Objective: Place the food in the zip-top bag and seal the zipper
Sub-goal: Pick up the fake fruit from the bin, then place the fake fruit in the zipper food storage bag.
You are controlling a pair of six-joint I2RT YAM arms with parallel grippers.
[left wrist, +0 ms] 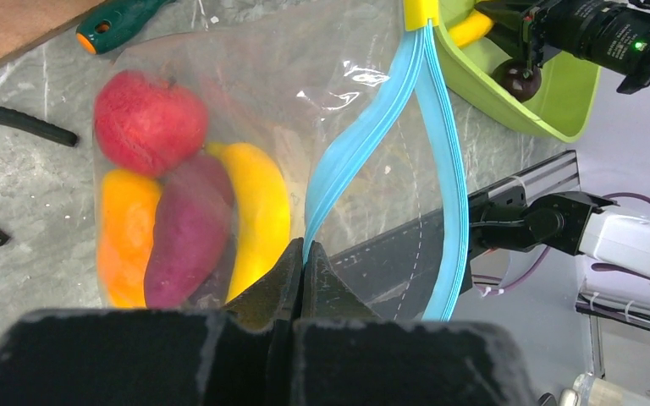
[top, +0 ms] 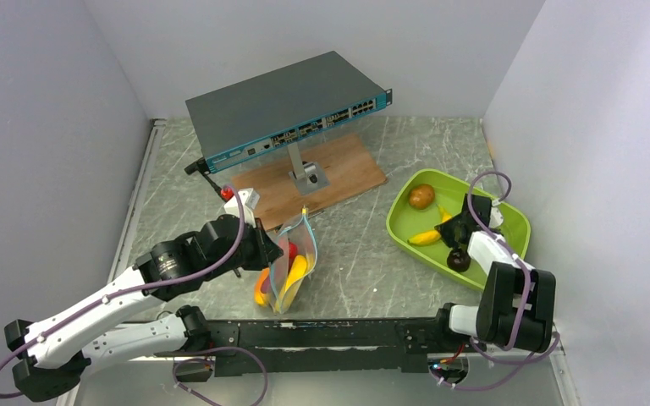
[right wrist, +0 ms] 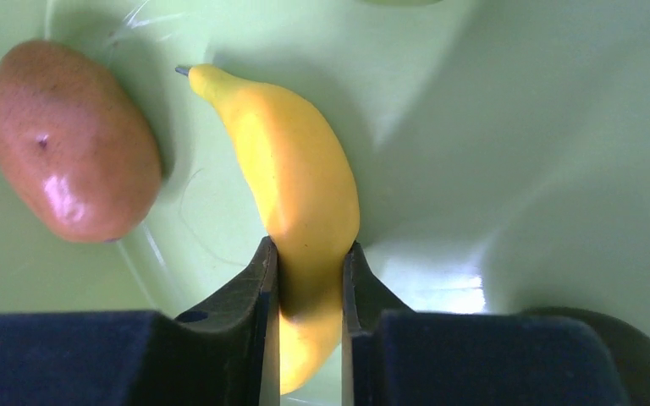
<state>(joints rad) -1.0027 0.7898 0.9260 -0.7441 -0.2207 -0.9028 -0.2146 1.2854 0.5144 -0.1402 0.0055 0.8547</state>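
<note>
The clear zip-top bag (left wrist: 322,101) stands at the table's middle (top: 292,262) with its mouth open. Its teal-blue zipper (left wrist: 364,127) splits into two strips. My left gripper (left wrist: 305,254) is shut on one strip of the zipper. Inside the bag lie a red apple (left wrist: 148,123), a purple sweet potato (left wrist: 190,228), an orange piece (left wrist: 127,228) and a yellow piece (left wrist: 262,211). My right gripper (right wrist: 309,262) is down in the lime-green tray (right wrist: 516,127), shut on a yellow banana (right wrist: 296,169). A brown round fruit (right wrist: 72,139) lies beside it, and a dark fruit (top: 458,260) sits near the tray's front.
A network switch (top: 288,106) on a stand rises over a wooden board (top: 338,173) behind the bag. A green-handled tool (left wrist: 118,21) and black-handled tools (left wrist: 17,123) lie left of the bag. White walls close in both sides; the tray (top: 508,222) sits near the right wall.
</note>
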